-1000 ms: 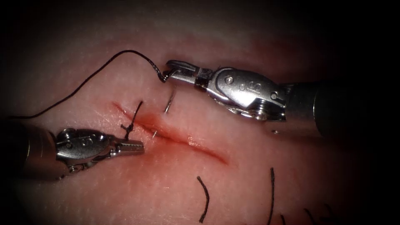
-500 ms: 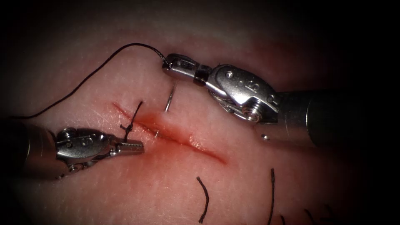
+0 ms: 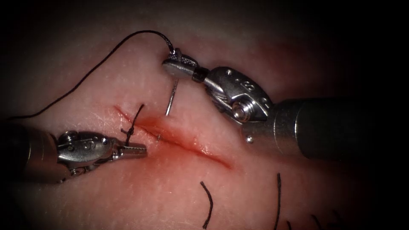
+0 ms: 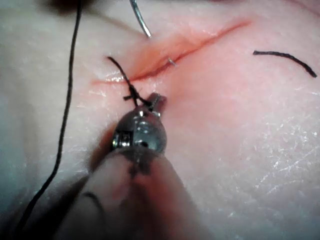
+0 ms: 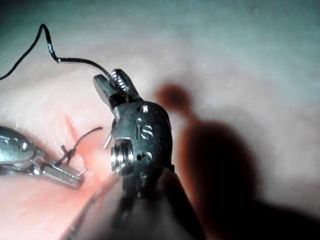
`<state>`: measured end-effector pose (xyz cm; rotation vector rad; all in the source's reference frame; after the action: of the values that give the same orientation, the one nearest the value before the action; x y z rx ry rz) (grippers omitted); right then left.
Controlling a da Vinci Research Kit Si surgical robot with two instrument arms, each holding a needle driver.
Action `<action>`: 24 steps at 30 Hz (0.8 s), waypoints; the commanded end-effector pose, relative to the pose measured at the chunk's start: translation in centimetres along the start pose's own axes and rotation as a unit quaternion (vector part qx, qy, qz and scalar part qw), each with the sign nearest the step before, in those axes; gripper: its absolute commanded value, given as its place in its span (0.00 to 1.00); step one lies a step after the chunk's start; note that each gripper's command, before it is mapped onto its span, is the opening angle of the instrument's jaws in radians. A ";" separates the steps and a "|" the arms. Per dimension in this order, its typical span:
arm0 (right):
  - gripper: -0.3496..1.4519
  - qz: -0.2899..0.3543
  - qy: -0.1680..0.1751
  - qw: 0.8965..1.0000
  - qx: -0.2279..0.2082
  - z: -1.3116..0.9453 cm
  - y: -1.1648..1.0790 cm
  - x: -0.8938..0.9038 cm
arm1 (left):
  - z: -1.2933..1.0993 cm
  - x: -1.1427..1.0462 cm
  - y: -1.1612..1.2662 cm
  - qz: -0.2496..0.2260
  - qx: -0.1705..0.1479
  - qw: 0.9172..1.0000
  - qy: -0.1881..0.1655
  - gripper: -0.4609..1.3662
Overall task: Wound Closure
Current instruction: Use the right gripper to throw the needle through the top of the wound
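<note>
right tool (image 3: 175, 64) clamped on needle (image 3: 171, 99) tail end | needle in tissue (image 3: 238, 187), tip poking out of cut (image 3: 179, 139) | left tool (image 3: 135, 150) closed, empty | one knot (image 3: 129, 131) done, most still open

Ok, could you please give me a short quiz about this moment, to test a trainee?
1. True or false: the needle is stuck in the tissue on the right of the cut.
2. What does the right gripper hold? A: nothing. B: the needle, at its tail end. C: the tissue.
3. Fill in: the knot sits at the tip of the ___ gripper.

Key: 1 true; 2 B; 3 left.
</note>
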<state>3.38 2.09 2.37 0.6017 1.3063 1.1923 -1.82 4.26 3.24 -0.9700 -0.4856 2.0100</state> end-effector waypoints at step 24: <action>0.00 0.220 -0.086 0.972 0.007 0.08 -0.35 -0.32 | 0.00 0.00 0.00 0.001 -0.006 1.000 0.001 0.06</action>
<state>3.63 1.67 2.19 1.0375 1.0609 1.4537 -1.82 4.26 3.24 -0.9726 -0.4862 2.0105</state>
